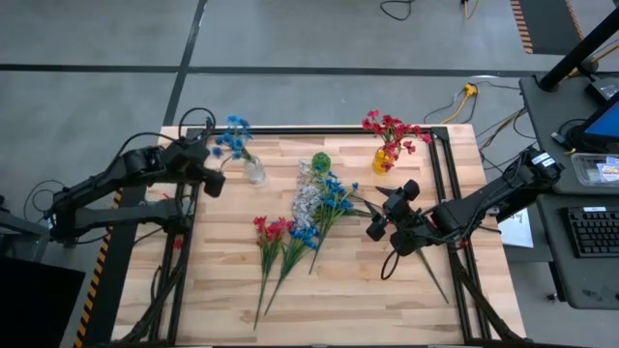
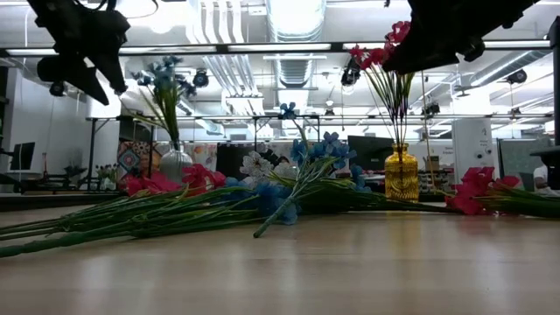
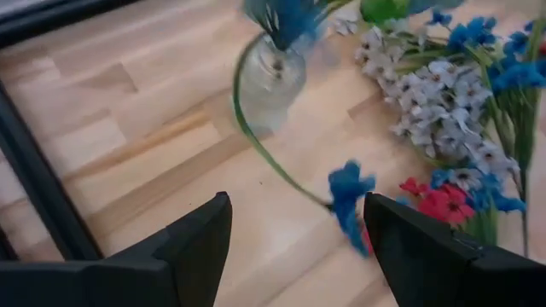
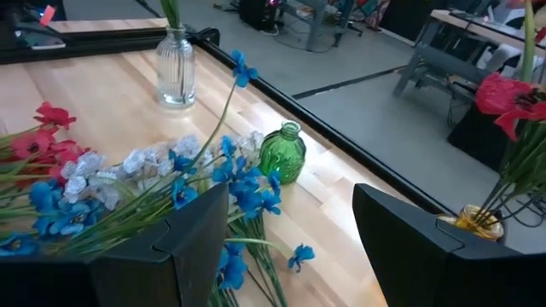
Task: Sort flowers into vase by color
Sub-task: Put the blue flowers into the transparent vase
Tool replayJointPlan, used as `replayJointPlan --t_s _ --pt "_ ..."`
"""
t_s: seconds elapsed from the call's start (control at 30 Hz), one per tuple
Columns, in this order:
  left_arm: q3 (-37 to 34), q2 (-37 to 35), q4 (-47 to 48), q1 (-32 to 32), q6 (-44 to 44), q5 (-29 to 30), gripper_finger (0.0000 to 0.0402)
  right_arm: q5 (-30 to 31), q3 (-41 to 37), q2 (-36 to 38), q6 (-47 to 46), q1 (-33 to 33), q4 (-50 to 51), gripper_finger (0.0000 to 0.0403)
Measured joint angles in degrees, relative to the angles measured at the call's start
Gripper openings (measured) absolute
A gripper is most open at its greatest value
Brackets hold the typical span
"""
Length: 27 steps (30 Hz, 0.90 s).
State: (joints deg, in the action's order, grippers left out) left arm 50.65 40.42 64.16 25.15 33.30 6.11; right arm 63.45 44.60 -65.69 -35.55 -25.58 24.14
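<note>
A clear glass vase (image 1: pixel 254 172) holds blue flowers (image 1: pixel 232 135); one blue spray (image 3: pixel 348 194) droops out of it on a curved stem. My left gripper (image 3: pixel 299 222) hovers open beside this vase (image 3: pixel 271 77), touching nothing. A yellow vase (image 1: pixel 384 159) holds red flowers (image 1: pixel 392 130). A small green vase (image 4: pixel 286 153) stands between them. White (image 1: pixel 308 198), blue (image 1: pixel 334 198) and red (image 1: pixel 271 230) sprays lie flat in a pile at mid-table. My right gripper (image 4: pixel 290 205) is open above the pile's right side (image 1: pixel 380 215).
One red spray (image 2: pixel 477 188) lies on the table near the right arm, its stem (image 1: pixel 435 280) running toward the near edge. A black frame (image 1: pixel 440 174) borders the wooden table. Bare wood (image 1: pixel 368 300) shows near the front edge.
</note>
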Motion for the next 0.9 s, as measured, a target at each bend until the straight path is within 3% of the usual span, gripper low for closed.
replayJointPlan --t_s 0.2,0.37,0.53,0.73,0.9 --pt "4.6 0.3 10.0 0.0 -0.1 -7.6 0.0253 -1.3 0.0 0.0 0.0 0.0 0.0 0.0244" --pt "13.9 1.2 26.3 0.0 2.7 -6.4 0.0253 -6.4 0.0 0.0 -1.0 0.1 0.0 0.0244" --pt "19.0 -2.1 18.8 0.0 2.8 -6.9 0.0253 -14.3 0.0 0.4 -4.2 0.1 0.0 0.0244" --pt "19.7 -6.1 12.4 0.0 0.3 -6.9 0.0253 -23.3 0.0 1.1 -11.0 0.1 2.1 0.0244" --pt "16.4 -9.2 -0.3 0.0 -0.2 -14.5 0.0253 -26.7 0.1 2.3 -21.2 0.6 7.7 0.0244"
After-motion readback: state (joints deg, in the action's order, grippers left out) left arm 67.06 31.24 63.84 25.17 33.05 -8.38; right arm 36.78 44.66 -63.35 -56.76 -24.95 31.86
